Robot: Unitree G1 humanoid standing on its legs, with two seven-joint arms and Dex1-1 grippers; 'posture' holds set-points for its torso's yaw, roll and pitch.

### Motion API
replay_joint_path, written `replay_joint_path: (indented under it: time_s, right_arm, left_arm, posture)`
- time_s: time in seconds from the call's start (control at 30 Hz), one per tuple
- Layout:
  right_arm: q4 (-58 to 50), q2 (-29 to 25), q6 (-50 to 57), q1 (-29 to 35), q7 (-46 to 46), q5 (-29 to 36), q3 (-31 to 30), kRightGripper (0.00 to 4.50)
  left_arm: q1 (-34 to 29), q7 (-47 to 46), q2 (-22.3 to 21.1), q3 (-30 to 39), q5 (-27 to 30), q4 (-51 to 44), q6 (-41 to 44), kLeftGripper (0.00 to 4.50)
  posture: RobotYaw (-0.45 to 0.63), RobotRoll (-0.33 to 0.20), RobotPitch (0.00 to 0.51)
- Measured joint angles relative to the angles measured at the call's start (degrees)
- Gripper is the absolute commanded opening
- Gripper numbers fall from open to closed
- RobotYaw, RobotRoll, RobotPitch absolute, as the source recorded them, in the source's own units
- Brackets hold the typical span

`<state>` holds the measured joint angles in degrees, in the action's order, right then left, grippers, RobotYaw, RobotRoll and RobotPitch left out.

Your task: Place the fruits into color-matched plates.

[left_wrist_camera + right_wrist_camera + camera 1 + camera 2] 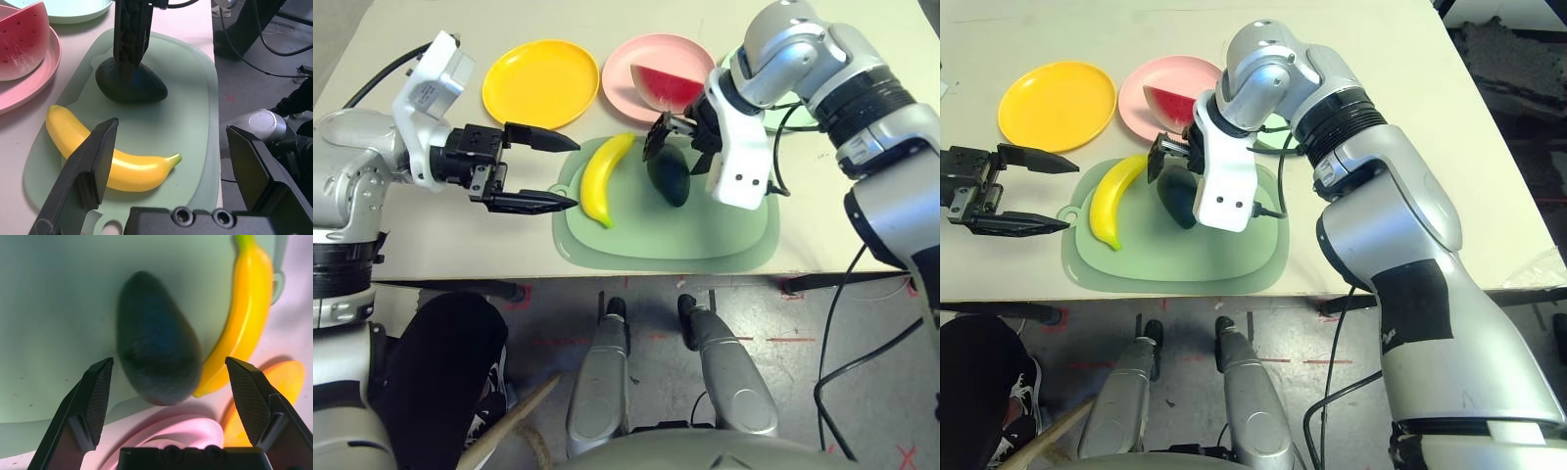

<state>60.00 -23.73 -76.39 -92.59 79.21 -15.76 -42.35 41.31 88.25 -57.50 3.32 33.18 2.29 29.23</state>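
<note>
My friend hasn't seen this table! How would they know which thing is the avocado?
Look for the big pale green cutting mat at the table's near edge. The avocado lies on it, beside the banana and under the robot's right gripper. It's pear-shaped and very dark green, while the banana is long, curved and bright yellow.

Glossy yellow plastic banana point(604, 183)

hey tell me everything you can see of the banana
The toy banana is bright yellow, smooth and slightly glossy, plastic-looking, with a green tip at one end. It is curved and whole, lying on its side on the pale green cutting mat, beside the avocado. No pincer grips it.
</note>
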Motion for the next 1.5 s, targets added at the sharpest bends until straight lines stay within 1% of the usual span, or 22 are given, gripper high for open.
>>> replay_joint_path:
  time_s: [0.3,0.6,0.73,0.83,0.93,1.17,1.37,1.5]
  right_arm:
    - [0.8,0.1,3.0,0.9,1.4,0.4,-0.1,4.43]
    - [-4.2,0.0,10.6,3.4,8.8,6.7,0.3,4.43]
    - [-9.7,-2.4,17.2,6.0,12.5,10.0,-1.1,4.43]
    - [-13.0,-4.6,21.6,6.6,12.9,11.5,-2.3,4.43]
    - [-15.5,-5.4,24.2,6.7,13.0,11.6,-2.6,4.43]
    - [-17.3,-5.9,27.2,7.7,13.0,11.5,-2.7,4.43]
    - [-19.2,-7.1,29.7,7.9,13.0,11.9,-4.0,4.43]
    - [-21.5,-8.7,32.5,8.3,13.0,13.5,-5.6,4.43]
  left_arm:
    - [0.0,0.1,-0.2,0.0,0.0,0.0,-0.1,4.5]
    - [-0.1,0.5,-0.2,0.0,-0.1,0.0,-0.5,4.5]
    - [-0.1,0.6,-0.3,0.0,-0.1,0.0,-0.7,4.5]
    - [-0.1,0.7,-0.5,0.0,-0.1,0.0,-0.7,4.5]
    - [-0.1,0.8,-0.5,0.0,0.0,0.0,-0.9,4.5]
    - [-0.1,1.0,-0.5,0.0,0.0,0.0,-1.0,4.5]
    - [-0.1,1.1,-0.5,0.0,0.0,0.0,-1.3,4.5]
    - [-0.1,1.3,-0.5,0.0,0.0,0.0,-1.5,4.5]
  posture:
    - [-0.06,0.0,0.392]
    - [-0.06,0.0,0.392]
    - [-0.06,0.0,0.392]
    - [-0.07,0.0,0.39]
    - [-0.07,0.0,0.39]
    - [-0.07,0.0,0.392]
    - [-0.07,0.0,0.394]
    - [-0.07,0.0,0.396]
